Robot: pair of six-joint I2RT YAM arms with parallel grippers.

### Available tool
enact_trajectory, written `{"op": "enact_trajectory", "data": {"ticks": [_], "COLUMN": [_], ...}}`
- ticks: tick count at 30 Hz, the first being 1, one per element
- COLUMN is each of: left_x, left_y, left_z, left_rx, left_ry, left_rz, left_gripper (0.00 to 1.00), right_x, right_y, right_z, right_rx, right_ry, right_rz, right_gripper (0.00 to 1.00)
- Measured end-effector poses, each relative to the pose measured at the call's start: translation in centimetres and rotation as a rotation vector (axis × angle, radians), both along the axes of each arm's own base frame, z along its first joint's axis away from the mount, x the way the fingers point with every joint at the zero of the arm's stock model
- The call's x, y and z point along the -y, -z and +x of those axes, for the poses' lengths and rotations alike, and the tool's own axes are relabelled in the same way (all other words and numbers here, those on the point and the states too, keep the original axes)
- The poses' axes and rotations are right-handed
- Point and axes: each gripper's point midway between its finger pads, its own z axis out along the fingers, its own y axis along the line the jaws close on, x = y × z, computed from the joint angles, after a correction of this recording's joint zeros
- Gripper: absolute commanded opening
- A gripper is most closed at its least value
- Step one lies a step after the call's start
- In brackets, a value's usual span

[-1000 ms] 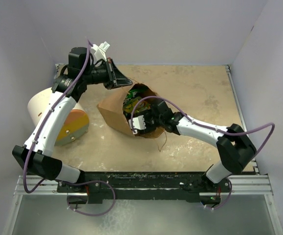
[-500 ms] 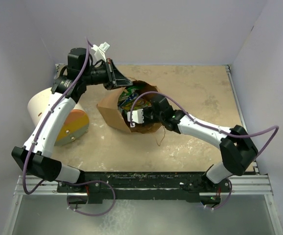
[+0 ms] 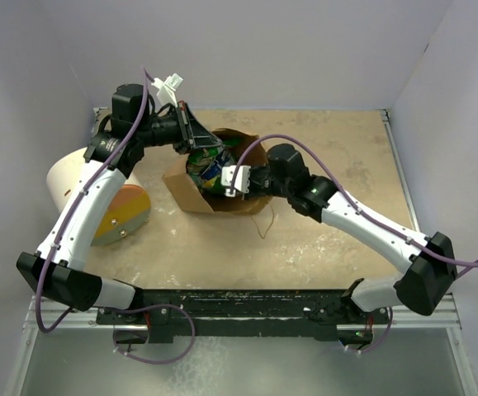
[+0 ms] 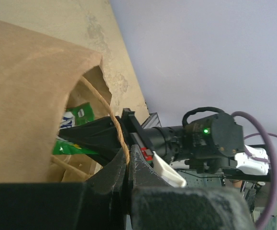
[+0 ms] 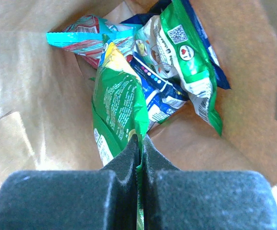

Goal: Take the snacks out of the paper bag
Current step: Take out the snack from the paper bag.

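The brown paper bag (image 3: 182, 186) lies on its side at the table's centre left, mouth toward the right. My left gripper (image 3: 199, 139) is at the bag's upper rim, shut on its twisted paper handle (image 4: 113, 123). My right gripper (image 3: 215, 173) reaches into the mouth and is shut on the edge of a green-yellow packet (image 5: 115, 103). Behind that packet more snacks lie inside the bag: a teal and red one (image 5: 83, 36), a dark blue one (image 5: 158, 92) and a green-edged one (image 5: 188, 57). In the left wrist view a green packet (image 4: 76, 145) shows inside the bag (image 4: 28, 86).
A white cylinder (image 3: 75, 177) with an orange-yellow round end (image 3: 123, 216) lies at the left edge of the table, beside the left arm. Grey walls close in the table at the back and sides. A loose handle loop (image 3: 265, 224) trails in front of the bag.
My right gripper has closed on the green-yellow packet. The right arm has swung toward the back, and the bag has shifted back a little with it. The left gripper keeps its hold on the handle.
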Motion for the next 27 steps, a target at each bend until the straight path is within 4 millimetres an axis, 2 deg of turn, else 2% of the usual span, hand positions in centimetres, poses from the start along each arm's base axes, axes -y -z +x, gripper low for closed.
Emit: {"op": "enact_trajectory", "data": {"ticks": [7, 19, 27], "left_x": [-0.2, -0.6, -0.5], "left_y": [-0.6, -0.3, -0.2], "left_z": [0.5, 0.9, 1.2], "left_rx": [0.012, -0.004, -0.008], "left_ry": [-0.022, -0.048, -0.052], "left_rz": [0.01, 0.028, 0.031], "left_gripper": [0.0, 0.0, 0.0], "right_x": [1.2, 4.8, 8.1], "right_y": [-4.5, -13.4, -18.0], "right_z": [-1.2, -4.0, -5.0], "right_rx": [0.019, 0.115, 0.185], "right_ry": [0.005, 0.058, 0.169], "right_rz": [0.032, 0.152, 0.246], "right_gripper": [0.0, 0.0, 0.0]}}
